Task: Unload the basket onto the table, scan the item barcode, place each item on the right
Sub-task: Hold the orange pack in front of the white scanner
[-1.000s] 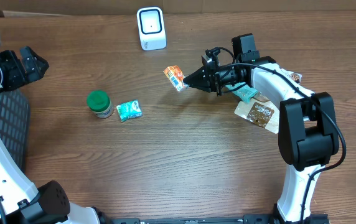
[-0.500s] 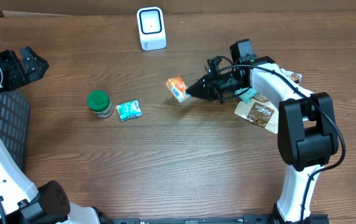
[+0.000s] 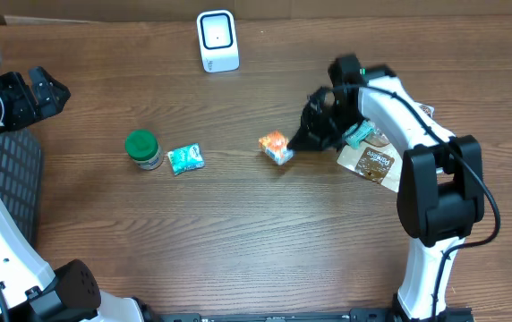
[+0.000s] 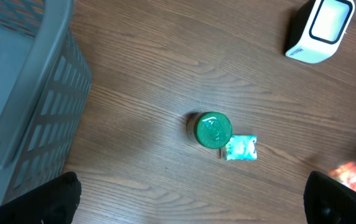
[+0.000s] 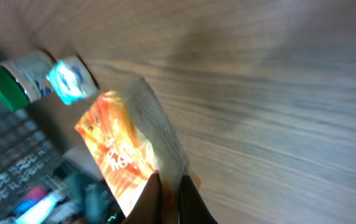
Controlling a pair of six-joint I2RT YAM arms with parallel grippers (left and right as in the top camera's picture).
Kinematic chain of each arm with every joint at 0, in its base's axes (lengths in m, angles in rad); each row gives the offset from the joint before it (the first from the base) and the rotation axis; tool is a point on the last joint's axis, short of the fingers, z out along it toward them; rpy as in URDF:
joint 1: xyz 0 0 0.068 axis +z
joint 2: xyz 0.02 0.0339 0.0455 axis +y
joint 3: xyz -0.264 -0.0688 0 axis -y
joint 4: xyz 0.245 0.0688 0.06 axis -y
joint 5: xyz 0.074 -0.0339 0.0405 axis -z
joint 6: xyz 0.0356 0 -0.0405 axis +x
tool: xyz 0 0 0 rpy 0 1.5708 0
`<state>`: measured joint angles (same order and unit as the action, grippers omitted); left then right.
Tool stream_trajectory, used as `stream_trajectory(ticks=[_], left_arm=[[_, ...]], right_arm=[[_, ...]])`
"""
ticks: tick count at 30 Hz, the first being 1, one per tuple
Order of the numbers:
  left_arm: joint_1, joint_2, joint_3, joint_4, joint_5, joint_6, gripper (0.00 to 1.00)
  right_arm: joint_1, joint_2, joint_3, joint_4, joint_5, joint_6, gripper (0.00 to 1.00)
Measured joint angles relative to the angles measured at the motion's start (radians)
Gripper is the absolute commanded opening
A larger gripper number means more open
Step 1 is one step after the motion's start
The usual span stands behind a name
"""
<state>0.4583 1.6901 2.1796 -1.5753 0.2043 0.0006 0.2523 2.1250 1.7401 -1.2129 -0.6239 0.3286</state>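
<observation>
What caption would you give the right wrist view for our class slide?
Right fingers shut on an orange packet, wooden table and green-lidded jar behind.

The right gripper pinches an orange packet at mid-table, well below the white scanner at the far edge. To the left stand a green-lidded jar and a teal packet – just beside each other. The left gripper, jaws spread, hangs above a dark basket.
</observation>
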Motion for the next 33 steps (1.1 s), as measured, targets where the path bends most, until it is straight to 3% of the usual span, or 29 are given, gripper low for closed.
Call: stream_trajectory(ticks=[6,11,15,20,26,33], left_arm=[[0.000,0.001,0.000,0.000,0.000,0.000,0.99],[0.000,0.001,0.000,0.000,0.000,0.000,1.00],[0.000,0.001,0.000,-0.002,0.000,0.000,0.99],[0.000,0.001,0.000,0.000,0.000,0.000,1.00],[0.000,0.001,0.000,0.000,0.000,0.000,1.00],[0.000,0.001,0.000,0.000,0.000,0.000,1.00]], right_arm=[[0.082,-0.005,0.380,-0.120,0.275,0.024,0.04],[0.187,-0.026,0.567,0.037,0.576,0.021,0.04],[0.293,-0.034,0.581,0.291,0.859,-0.055,0.04],[0.367,0.020,0.563,0.621,1.070,-0.202,0.04],[0.367,0.182,0.557,0.881,1.157,-0.385,0.04],[0.356,0.384,0.539,1.043,1.152,-0.605,0.04]])
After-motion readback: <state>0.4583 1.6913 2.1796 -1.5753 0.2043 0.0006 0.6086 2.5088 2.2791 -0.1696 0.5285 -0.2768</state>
